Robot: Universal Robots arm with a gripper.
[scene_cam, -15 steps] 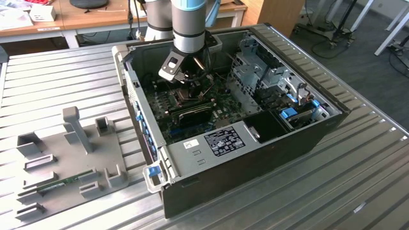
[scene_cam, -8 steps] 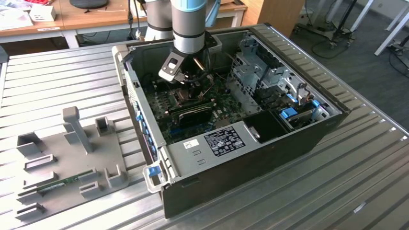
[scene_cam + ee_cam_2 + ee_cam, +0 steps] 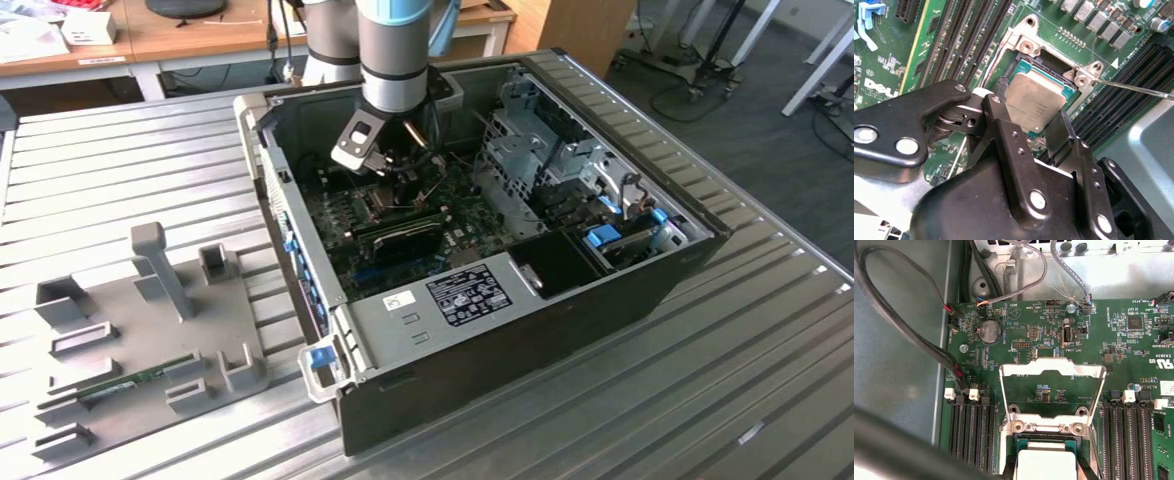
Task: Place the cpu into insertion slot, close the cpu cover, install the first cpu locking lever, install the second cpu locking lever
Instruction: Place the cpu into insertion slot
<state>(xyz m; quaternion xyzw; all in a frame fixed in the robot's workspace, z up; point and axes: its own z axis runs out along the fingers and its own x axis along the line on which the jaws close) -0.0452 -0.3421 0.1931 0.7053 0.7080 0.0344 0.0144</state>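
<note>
Second wrist view: gripper (image 3: pixel 1030 122) clamping flat grey cpu (image 3: pixel 1035 100) over slot (image 3: pixel 1026 64); ribbed memory slots (image 3: pixel 969 35) flanking. First wrist view: silvery cover (image 3: pixel 1051 371) standing open.

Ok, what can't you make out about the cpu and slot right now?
- Whether the cpu sits flat in the slot: in the second wrist view the fingers of the gripper cover two of its edges; in the first wrist view the picture's edge cuts the cpu off.
- Slot contacts: hidden under the cpu.
- Lever: in the second wrist view its end runs off the picture's edge.
- Exterior view: the gripper hides the slot.
</note>
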